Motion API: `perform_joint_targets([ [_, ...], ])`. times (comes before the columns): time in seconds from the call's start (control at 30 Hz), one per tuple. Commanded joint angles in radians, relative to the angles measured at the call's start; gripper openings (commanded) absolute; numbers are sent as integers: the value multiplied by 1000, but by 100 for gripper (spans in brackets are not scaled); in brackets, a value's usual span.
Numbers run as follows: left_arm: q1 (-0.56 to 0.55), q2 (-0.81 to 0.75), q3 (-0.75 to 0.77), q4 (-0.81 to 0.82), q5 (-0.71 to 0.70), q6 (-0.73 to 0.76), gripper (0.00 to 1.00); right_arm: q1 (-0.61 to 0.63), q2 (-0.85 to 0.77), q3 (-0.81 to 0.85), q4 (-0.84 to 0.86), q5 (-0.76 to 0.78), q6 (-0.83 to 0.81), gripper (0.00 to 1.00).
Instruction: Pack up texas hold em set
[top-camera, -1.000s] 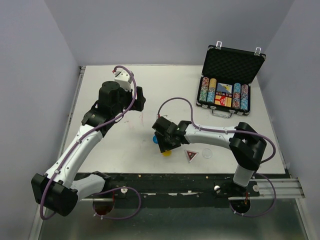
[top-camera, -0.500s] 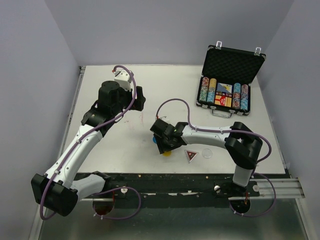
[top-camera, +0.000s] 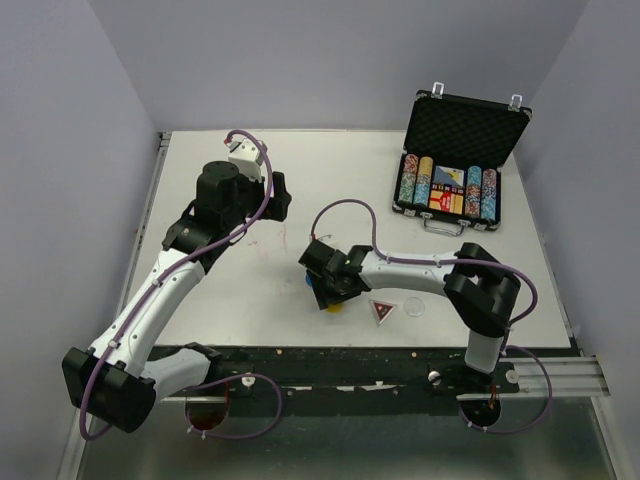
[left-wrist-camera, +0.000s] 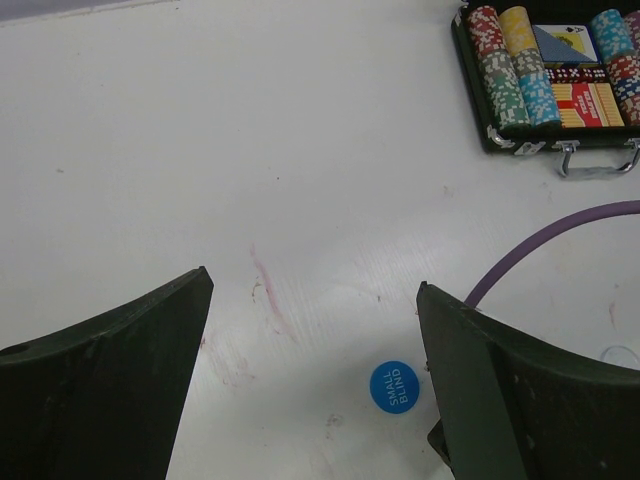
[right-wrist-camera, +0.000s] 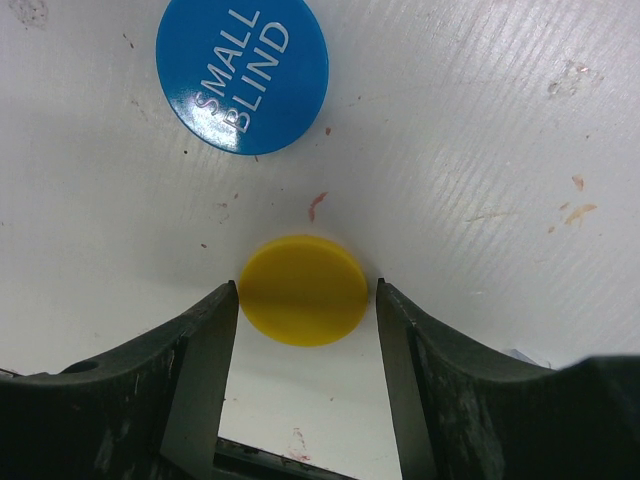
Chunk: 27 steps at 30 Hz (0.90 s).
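A: R gripper (right-wrist-camera: 307, 285), status?
B: Open. Its 2 fingers straddle a yellow disc (right-wrist-camera: 303, 300) lying flat on the table (top-camera: 330, 170). 1 finger looks to touch the rim, the other shows a thin gap.
A: What's nearby?
B: A blue SMALL BLIND disc (right-wrist-camera: 243, 70) at 11 o'clock of the yellow one in the wrist view, close but not touching. In the top view, a red triangular button (top-camera: 382, 311) sits at 3 o'clock of the yellow disc, w/ a clear round disc (top-camera: 414, 307) just beside it.
A: L gripper (left-wrist-camera: 312, 283)?
B: Wide open, hanging over the white tabletop.
A: And the briefcase (top-camera: 465, 125)?
B: At 1 o'clock on the table, well apart from both arms. Lid up, foam lining showing. Inside, chip rows (top-camera: 416, 180) flank the card decks (top-camera: 447, 195). The handle (top-camera: 443, 225) faces 6 o'clock.
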Motion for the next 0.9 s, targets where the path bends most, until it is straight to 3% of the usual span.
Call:
perform_joint_targets([
  [0.0, 3, -13, 26, -2, 0, -6, 99, 16, 25, 30, -17, 39, 0, 65],
  [0.87, 3, -14, 28, -5, -5, -7, 99, 39, 59, 23, -74, 85, 23, 63],
])
